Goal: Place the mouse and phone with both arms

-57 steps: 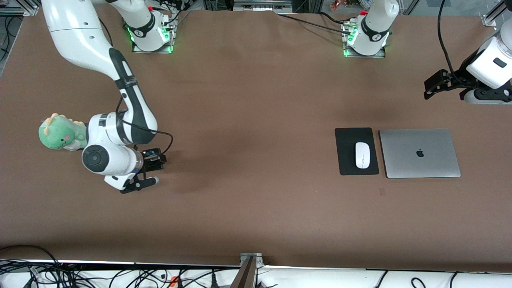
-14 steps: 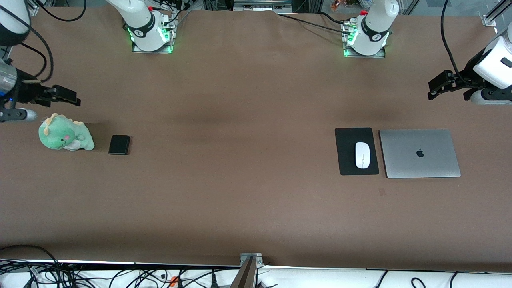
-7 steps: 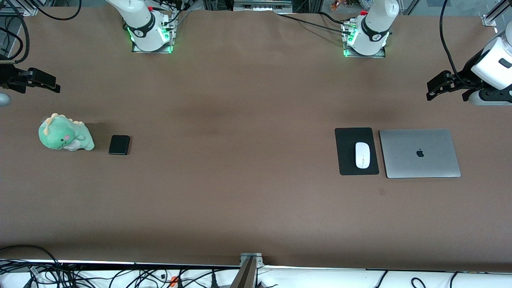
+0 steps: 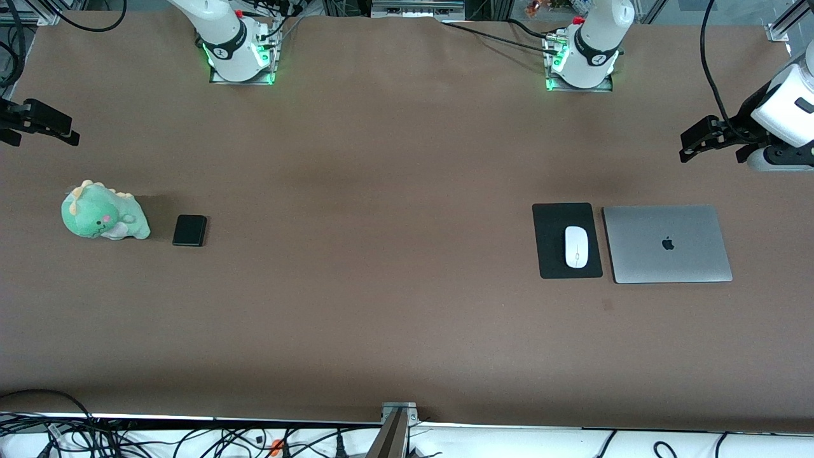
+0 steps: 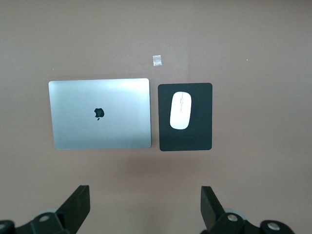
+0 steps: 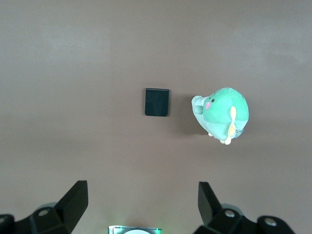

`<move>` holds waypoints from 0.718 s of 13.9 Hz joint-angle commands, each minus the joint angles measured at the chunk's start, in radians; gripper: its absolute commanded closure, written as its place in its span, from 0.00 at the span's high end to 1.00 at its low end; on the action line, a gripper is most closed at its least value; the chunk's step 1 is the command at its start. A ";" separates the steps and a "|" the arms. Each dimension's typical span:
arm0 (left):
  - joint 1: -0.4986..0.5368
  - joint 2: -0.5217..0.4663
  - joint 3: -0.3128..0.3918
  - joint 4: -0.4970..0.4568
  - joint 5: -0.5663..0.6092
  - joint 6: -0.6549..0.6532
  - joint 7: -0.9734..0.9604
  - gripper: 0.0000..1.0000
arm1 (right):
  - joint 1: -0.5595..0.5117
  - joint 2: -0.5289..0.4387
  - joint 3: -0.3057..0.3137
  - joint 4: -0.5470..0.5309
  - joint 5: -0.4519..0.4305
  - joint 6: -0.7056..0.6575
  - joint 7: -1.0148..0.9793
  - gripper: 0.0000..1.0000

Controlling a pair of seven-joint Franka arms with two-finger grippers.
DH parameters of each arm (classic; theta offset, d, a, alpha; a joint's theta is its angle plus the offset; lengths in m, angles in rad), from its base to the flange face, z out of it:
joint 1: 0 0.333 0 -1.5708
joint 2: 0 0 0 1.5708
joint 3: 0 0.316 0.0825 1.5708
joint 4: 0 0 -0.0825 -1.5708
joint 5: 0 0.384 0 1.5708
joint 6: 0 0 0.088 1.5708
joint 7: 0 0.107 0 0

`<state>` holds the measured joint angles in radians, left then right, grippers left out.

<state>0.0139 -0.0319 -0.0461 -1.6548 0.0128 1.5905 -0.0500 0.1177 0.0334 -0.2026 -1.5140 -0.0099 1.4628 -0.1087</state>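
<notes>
On tabletop: mouse (image 4: 576, 247) on black pad (image 4: 551, 254), phone (image 4: 190, 230) beside plush dinosaur (image 4: 103, 219). Left claw (image 4: 704, 140) and right claw (image 4: 39, 121) released, empty. Risk: low sweep nudging either.

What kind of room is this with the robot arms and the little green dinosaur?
It looks like a robot lab. Two white robot arms are bolted at one edge of a big brown table, lots of cables tangle along its near edge, and a laptop, mouse and phone lie laid out like practice props.

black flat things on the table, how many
2: the phone beside the green plush dinosaur at the right arm's end, and the mouse pad under the mouse, beside the laptop.
</notes>
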 commanded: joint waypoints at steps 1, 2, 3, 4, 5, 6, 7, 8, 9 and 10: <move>0.003 0.014 0.002 0.032 -0.017 -0.017 0.012 1.00 | -0.004 0.005 0.011 0.012 -0.007 -0.021 0.018 1.00; 0.003 0.014 0.002 0.030 -0.017 -0.017 0.012 1.00 | -0.003 0.003 0.011 0.011 -0.005 -0.021 0.020 1.00; 0.003 0.014 0.002 0.032 -0.017 -0.017 0.012 1.00 | -0.001 0.003 0.011 0.011 -0.004 -0.021 0.020 1.00; 0.003 0.015 0.002 0.032 -0.017 -0.017 0.012 1.00 | 0.000 0.003 0.009 0.012 -0.004 -0.019 0.020 1.00; 0.003 0.015 0.002 0.030 -0.017 -0.017 0.012 1.00 | 0.000 0.003 0.009 0.012 -0.004 -0.019 0.018 1.00; 0.003 0.015 0.002 0.030 -0.017 -0.017 0.012 1.00 | 0.000 0.003 0.011 0.014 -0.002 -0.019 0.018 1.00; 0.003 0.015 0.002 0.030 -0.017 -0.018 0.012 1.00 | 0.000 0.003 0.011 0.015 -0.001 -0.018 0.018 1.00; 0.003 0.015 0.002 0.032 -0.017 -0.018 0.012 1.00 | 0.000 0.003 0.009 0.015 0.001 -0.018 0.017 1.00; 0.003 0.015 0.002 0.032 -0.017 -0.020 0.012 1.00 | 0.000 0.003 0.009 0.017 0.001 -0.018 0.015 1.00; 0.003 0.015 0.002 0.032 -0.017 -0.023 0.012 1.00 | 0.000 0.003 0.009 0.017 0.002 -0.018 0.014 1.00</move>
<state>0.0139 -0.0307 -0.0461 -1.6536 0.0128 1.5899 -0.0500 0.1195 0.0368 -0.1982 -1.5140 -0.0096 1.4607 -0.1077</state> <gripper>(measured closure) 0.000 0.000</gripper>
